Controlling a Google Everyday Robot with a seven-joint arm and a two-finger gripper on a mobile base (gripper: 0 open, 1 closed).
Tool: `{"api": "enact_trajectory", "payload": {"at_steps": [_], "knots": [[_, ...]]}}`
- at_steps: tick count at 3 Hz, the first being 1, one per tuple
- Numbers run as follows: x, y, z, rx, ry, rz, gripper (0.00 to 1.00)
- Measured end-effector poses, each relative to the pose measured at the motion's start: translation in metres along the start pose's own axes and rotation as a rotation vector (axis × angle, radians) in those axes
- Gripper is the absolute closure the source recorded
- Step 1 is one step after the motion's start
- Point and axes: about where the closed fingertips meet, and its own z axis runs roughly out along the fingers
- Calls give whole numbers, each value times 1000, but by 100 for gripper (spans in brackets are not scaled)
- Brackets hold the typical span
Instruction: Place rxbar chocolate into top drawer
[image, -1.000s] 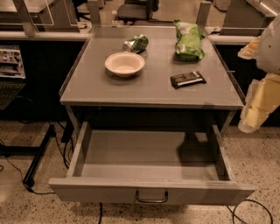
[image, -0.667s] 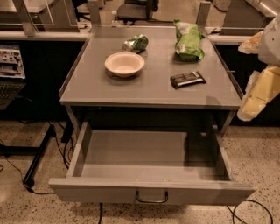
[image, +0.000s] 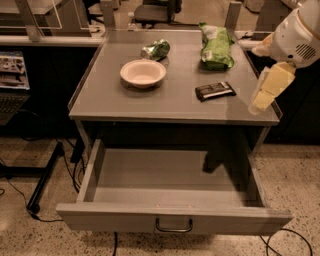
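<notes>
The rxbar chocolate (image: 215, 91), a small flat dark wrapper with pale lettering, lies on the grey table top (image: 165, 107) towards the right front. The top drawer (image: 125, 219) under the table is pulled fully open, with nothing inside and its metal loop handle (image: 173, 226) at the centre of the front panel. My gripper (image: 267, 90), pale yellow below a white wrist, hangs over the table's right front corner, to the right of the bar and apart from it. It holds nothing that I can see.
A white bowl (image: 143, 73) sits left of centre on the table. A crushed green can (image: 155, 49) lies behind it, and a green chip bag (image: 216, 46) lies at the back right. Cables run along the speckled floor (image: 30, 235). Desks stand on the left.
My gripper has moved a little left, from beside the table's right edge to over its right front corner. The objects and the drawer have not moved.
</notes>
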Motion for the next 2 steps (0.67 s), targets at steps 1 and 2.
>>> {"api": "enact_trajectory", "payload": {"at_steps": [1,2], "knots": [[-26,-31,45,-59,-45,50,0],[-27,-32,46,-60,-46,51,0]]}}
